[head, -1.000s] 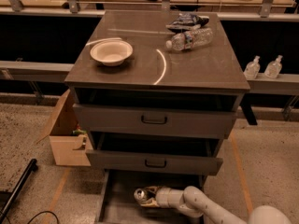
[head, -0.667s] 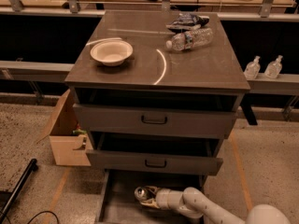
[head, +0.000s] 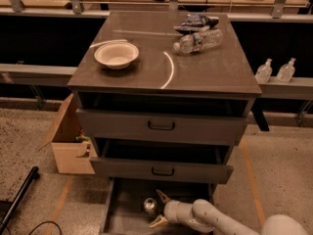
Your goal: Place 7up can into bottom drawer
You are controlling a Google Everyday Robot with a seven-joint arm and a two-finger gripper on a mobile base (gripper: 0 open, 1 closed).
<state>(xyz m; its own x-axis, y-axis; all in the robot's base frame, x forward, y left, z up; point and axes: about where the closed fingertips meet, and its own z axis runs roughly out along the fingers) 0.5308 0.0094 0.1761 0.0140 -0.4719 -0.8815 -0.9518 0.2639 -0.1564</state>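
Here, a cardboard box (head: pixel 68 148) sits on the speckled floor left of the grey table (head: pixel 215 75), which carries a bowl (head: pixel 116 54) and a plastic bottle (head: pixel 198 40). The 7up can (head: pixel 149 204) stands upright in the open bottom drawer (head: pixel 122 217), between the spread fingers of the end effector (head: pixel 154 209). A second ago the fingers sat tighter around it.

I opened the gripper (head: pixel 160 210) low inside the bottom drawer (head: pixel 122 217); its fingers spread away from the 7up can (head: pixel 150 205), leaving it upright just beside them.
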